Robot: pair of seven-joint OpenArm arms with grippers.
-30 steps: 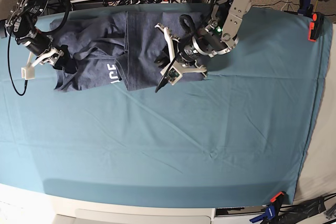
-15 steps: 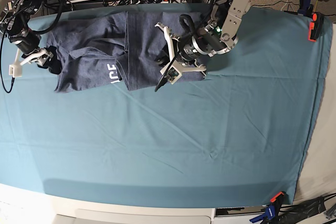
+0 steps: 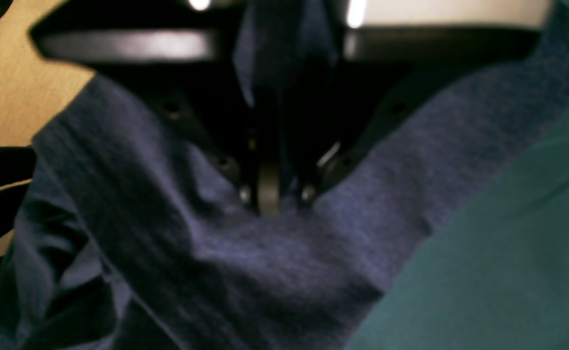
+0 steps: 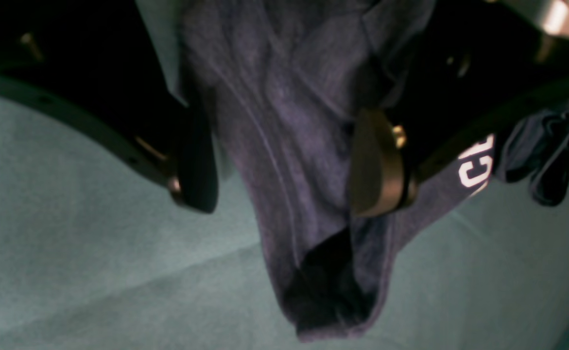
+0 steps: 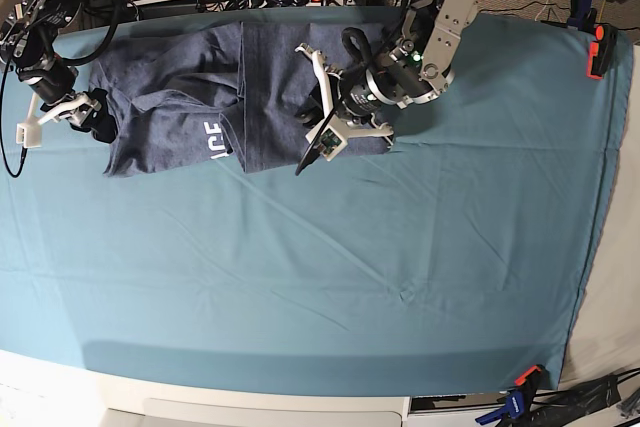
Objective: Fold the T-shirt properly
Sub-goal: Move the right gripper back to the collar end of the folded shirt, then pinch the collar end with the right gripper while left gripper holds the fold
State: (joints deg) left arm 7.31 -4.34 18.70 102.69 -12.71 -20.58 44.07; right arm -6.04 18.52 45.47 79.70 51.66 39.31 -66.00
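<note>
Blue-grey cotton, the T-shirt (image 5: pixel 215 97) lay partly folded at the far left of the teal tabletop (image 5: pixel 400 247). Left gripper (image 3: pixel 268 197) was pinched shut on its cloth; right gripper (image 4: pixel 284 165) stood spread wide, a hanging fold between its fingers (image 4: pixel 376 170) but not clamped. Judged mid-fold: next, the right should close before any lift.
</note>
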